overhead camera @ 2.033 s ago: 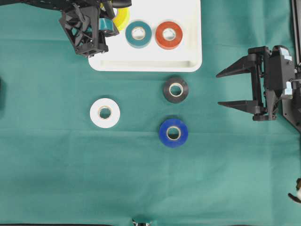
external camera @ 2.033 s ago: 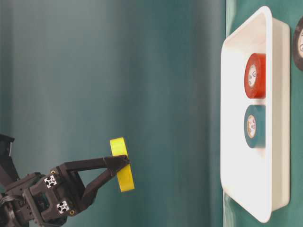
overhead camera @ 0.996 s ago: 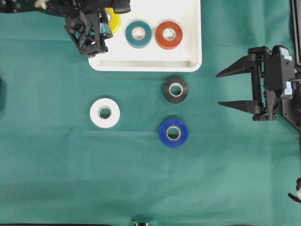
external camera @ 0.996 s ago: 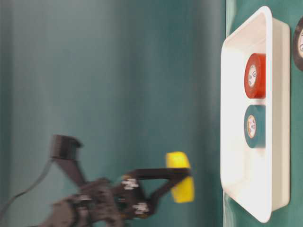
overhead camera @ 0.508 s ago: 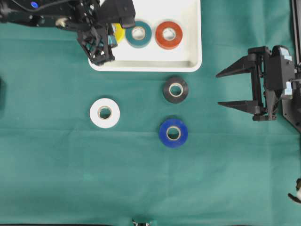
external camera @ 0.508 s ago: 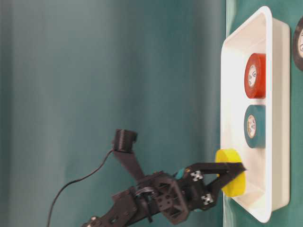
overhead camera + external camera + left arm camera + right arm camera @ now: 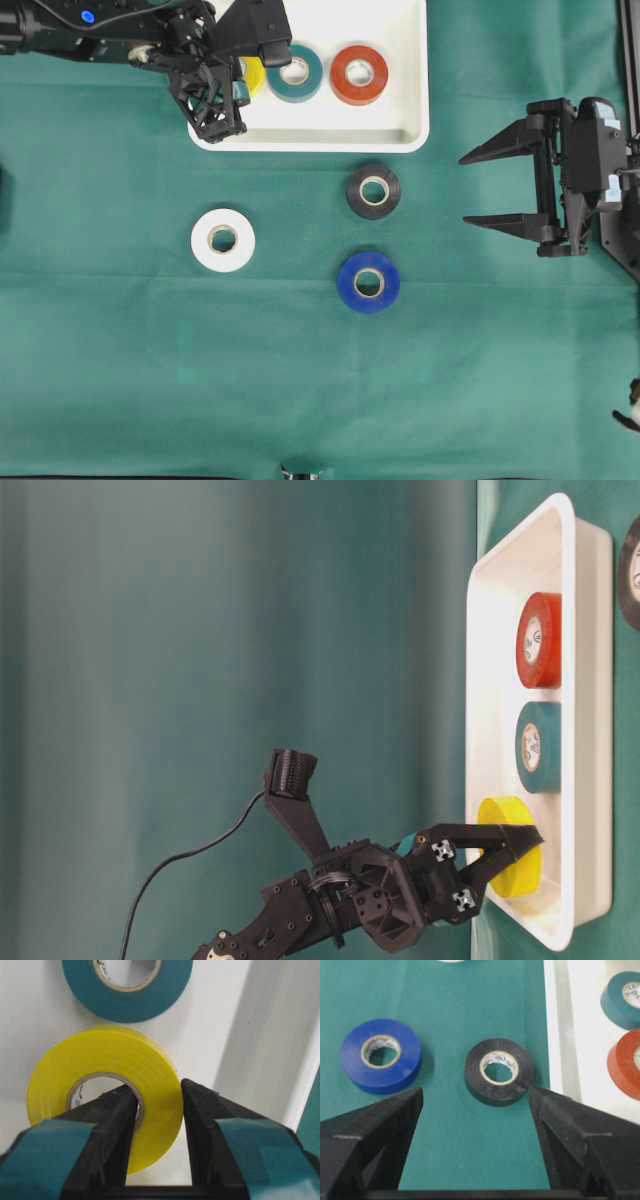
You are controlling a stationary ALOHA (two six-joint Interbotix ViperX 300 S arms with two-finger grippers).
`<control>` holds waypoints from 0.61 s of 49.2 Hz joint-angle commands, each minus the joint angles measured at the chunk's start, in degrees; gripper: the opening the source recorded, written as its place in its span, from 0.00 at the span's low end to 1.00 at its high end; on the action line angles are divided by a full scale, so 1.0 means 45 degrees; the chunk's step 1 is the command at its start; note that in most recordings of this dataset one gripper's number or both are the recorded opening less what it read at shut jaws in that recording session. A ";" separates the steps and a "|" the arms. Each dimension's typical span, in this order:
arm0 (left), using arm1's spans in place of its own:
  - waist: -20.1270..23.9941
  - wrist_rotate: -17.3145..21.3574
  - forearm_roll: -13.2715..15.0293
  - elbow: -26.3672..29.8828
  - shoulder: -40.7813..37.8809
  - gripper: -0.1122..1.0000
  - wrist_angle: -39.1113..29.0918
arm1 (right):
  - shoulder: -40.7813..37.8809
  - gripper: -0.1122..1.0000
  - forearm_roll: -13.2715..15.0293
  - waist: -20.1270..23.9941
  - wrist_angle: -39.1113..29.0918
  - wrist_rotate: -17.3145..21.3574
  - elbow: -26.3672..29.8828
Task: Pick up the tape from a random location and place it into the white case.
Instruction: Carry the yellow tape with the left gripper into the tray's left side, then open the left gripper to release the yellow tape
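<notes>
My left gripper [image 7: 159, 1097] is shut on a yellow tape roll [image 7: 75, 1075]: one finger [image 7: 117, 1110] sits in the core and the other [image 7: 200, 1105] presses the outer wall. The roll [image 7: 505, 815] lies flat, low inside the white case [image 7: 480, 730], beside a teal roll [image 7: 125, 995]; I cannot tell whether it touches the floor. From overhead the left gripper [image 7: 248, 72] covers most of the yellow roll [image 7: 254, 76] at the left end of the case [image 7: 320, 140]. My right gripper [image 7: 475, 1097] stands open and holds nothing.
A teal roll [image 7: 294, 71] and a red roll [image 7: 359, 74] lie in the case. On the green cloth lie a black roll [image 7: 373, 190], a blue roll [image 7: 368, 282] and a white roll [image 7: 222, 239]. The right gripper [image 7: 480, 187] hovers at the right side.
The left gripper has carried the yellow roll from high above the case's left end down into the case, beside the teal roll. The right arm has not moved.
</notes>
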State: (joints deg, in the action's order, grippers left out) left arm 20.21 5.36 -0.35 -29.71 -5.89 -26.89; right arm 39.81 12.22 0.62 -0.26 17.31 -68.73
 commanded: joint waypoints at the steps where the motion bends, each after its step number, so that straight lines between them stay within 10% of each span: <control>1: 0.0039 0.0000 0.0000 0.0137 0.0195 0.32 0.0078 | 0.0000 0.84 0.0020 -0.0020 0.0059 -0.0020 0.0273; 16: 0.0098 -0.0020 0.0000 0.0117 0.0215 0.96 0.0293 | 0.0000 0.84 0.0020 0.0000 0.0098 -0.0020 0.0293; 30: 0.0098 0.0000 0.0000 0.0078 0.0254 1.00 0.0293 | 0.0000 0.84 0.0020 -0.0020 0.0098 -0.0020 0.0293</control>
State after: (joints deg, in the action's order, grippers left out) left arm 20.57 5.45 -0.35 -29.79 -5.80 -25.93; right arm 39.81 12.22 0.62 -0.26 17.31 -68.64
